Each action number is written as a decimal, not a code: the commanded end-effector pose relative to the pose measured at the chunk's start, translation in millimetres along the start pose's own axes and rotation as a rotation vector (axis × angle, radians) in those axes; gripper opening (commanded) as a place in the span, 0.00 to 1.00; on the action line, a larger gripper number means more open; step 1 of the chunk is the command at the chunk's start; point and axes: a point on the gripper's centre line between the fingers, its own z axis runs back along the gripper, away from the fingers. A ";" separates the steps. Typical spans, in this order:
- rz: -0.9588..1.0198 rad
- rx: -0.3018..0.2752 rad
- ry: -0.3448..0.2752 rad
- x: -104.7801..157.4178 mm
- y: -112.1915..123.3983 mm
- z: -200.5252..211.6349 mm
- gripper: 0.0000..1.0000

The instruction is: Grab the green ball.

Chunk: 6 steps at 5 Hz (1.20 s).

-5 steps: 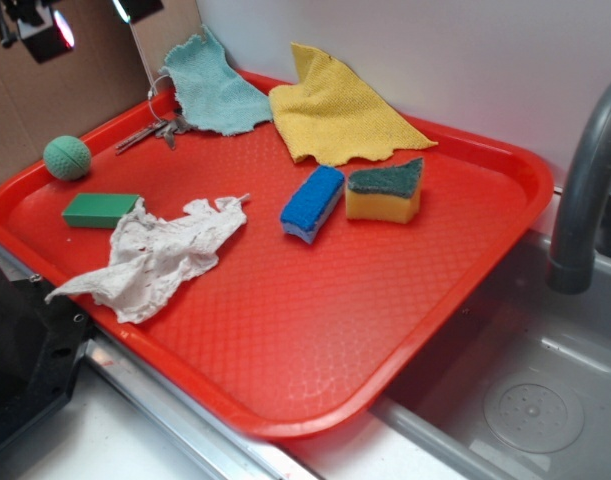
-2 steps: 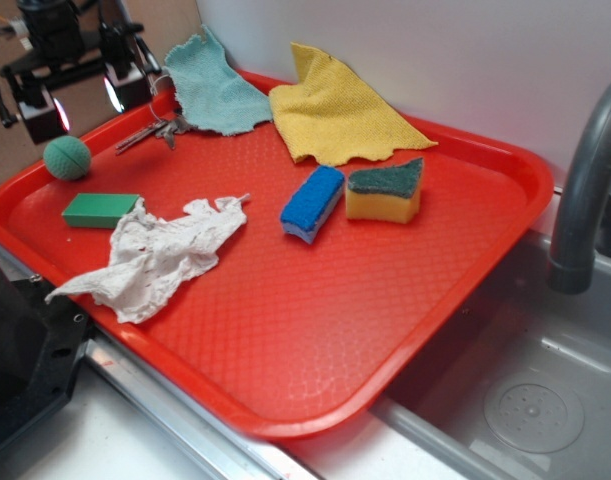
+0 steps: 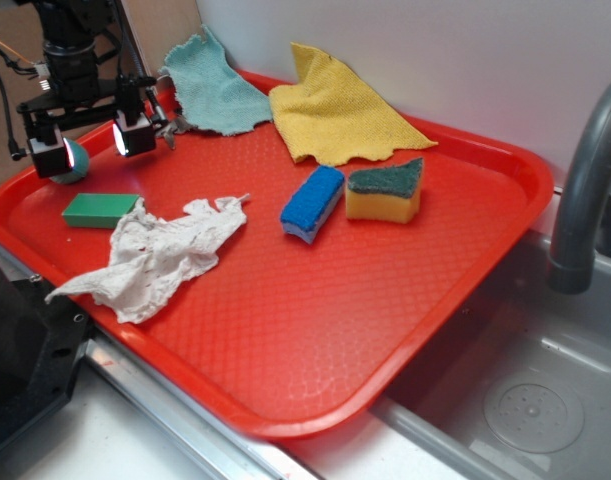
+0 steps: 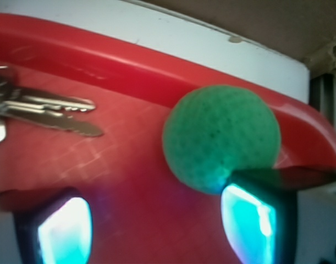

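The green ball (image 4: 221,137) is a small teal-green textured sphere lying against the tray's far left rim; in the exterior view only a sliver of the ball (image 3: 77,160) shows behind a finger. My gripper (image 3: 90,145) hangs open just above the tray, its two glowing pads spread wide. In the wrist view the gripper (image 4: 157,223) has bare red tray between its fingers, and the ball sits just beyond the right fingertip (image 4: 250,220), not between the jaws.
The red tray (image 3: 315,330) carries a flat green block (image 3: 100,208), white crumpled cloth (image 3: 155,255), keys (image 4: 44,113), teal cloth (image 3: 210,85), yellow cloth (image 3: 335,110), blue sponge (image 3: 312,203) and yellow sponge with green top (image 3: 385,190). A sink and faucet (image 3: 585,190) lie right.
The gripper has come down and forward from the upper left corner until it now hangs low over the tray beside the ball, covering most of it in the exterior view.
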 end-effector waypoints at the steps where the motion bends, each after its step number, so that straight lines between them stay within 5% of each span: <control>1: -0.041 0.035 -0.038 10.8 2.8 16.4 0.00; 2: -0.082 0.002 -0.052 7.4 -3.3 33.3 0.56; 3: -0.101 -0.065 -0.122 1.3 4.3 65.8 1.00; 6: -0.101 -0.065 -0.122 1.3 4.3 65.8 1.00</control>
